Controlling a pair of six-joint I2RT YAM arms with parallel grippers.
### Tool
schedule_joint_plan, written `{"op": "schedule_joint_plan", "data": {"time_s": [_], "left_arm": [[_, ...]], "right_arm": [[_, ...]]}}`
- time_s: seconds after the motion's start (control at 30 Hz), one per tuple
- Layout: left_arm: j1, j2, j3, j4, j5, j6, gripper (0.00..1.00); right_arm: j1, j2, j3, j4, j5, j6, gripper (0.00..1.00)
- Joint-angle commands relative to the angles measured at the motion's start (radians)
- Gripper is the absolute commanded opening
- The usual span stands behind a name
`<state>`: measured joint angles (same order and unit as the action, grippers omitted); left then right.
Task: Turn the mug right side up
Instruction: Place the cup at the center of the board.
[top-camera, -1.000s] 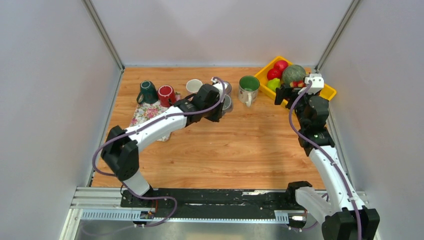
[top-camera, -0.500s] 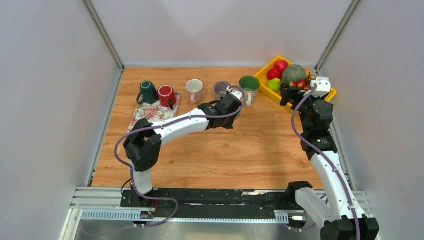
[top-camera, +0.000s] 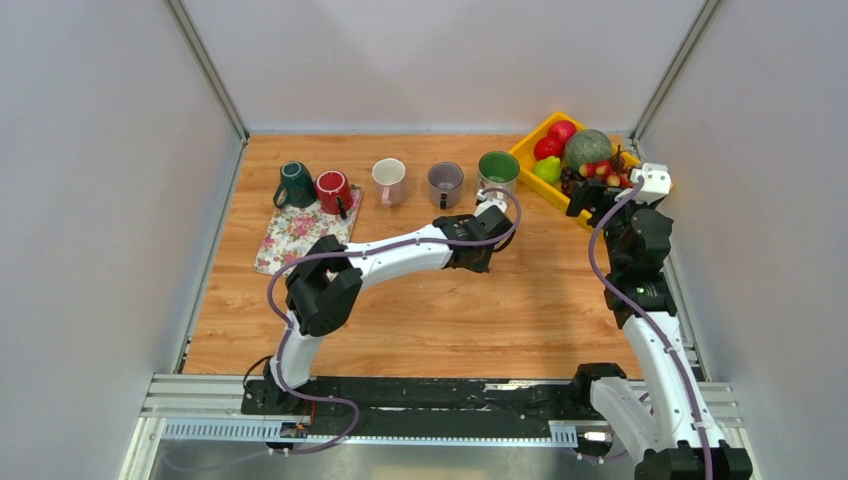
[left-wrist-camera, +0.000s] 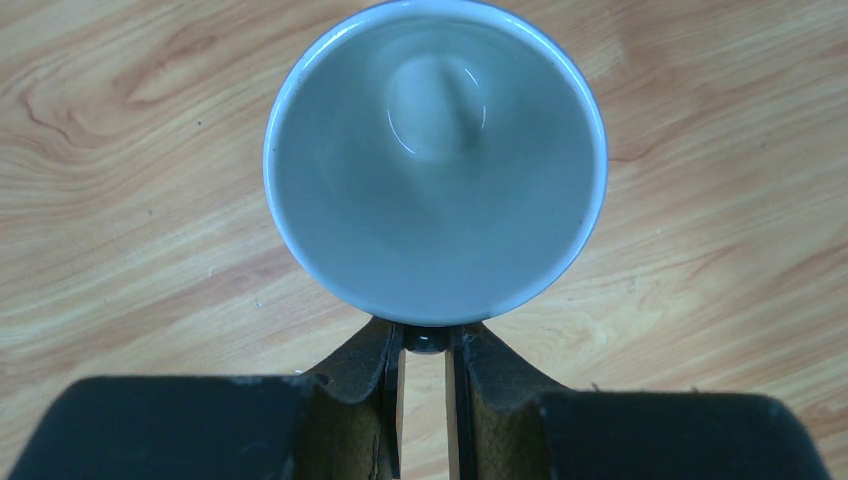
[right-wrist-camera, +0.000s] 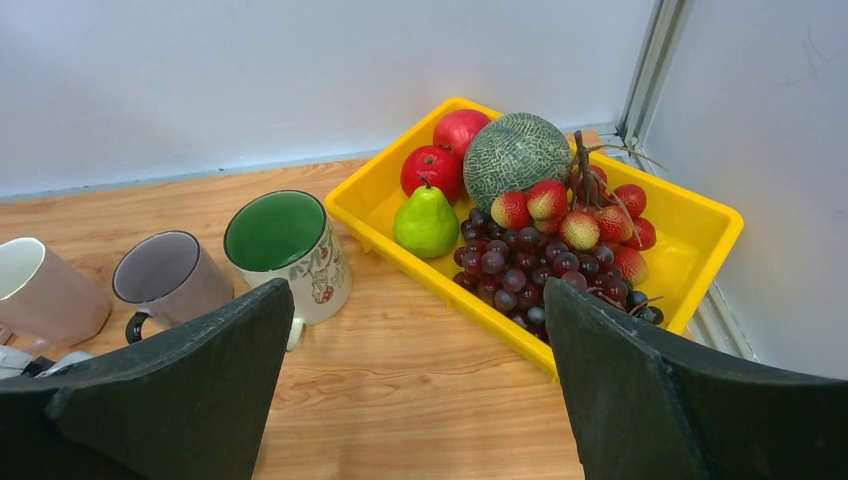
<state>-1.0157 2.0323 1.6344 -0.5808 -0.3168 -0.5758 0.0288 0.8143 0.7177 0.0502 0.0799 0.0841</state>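
Downward top and right wrist share tray (right-wrist-camera: 375, 198); left close above mug (left-wrist-camera: 435, 160), perhaps shared.

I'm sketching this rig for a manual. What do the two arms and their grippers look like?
The left arm and right arm share one build: white tubular links joined by bulky black joints. A thin purple cable loops loosely along each. The left gripper and right gripper have dark, matte, wedge-shaped fingers. A small white block sits at the right wrist.
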Motion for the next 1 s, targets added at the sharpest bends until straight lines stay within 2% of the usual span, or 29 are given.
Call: {"op": "schedule_joint_plan", "data": {"time_s": [0.0,0.27,0.97], "left_arm": [[-0.009,0.029,0.1,-0.028,-0.03,-0.076,0.0],[-0.029,0.093,0.201,-0.09,-0.031,-0.101,0.0],[-0.034,0.172,0.312,-0.174,-0.015,-0.193,0.0]], "right_arm": [[-0.013,-0.031,-0.026,0.072,-0.008,0.012,1.0],[-0.018,-0.048,-0.053,0.101,-0.005,0.004,1.0],[-0.02,-0.078,-0.081,0.133,0.006,0.002,1.0]]}}
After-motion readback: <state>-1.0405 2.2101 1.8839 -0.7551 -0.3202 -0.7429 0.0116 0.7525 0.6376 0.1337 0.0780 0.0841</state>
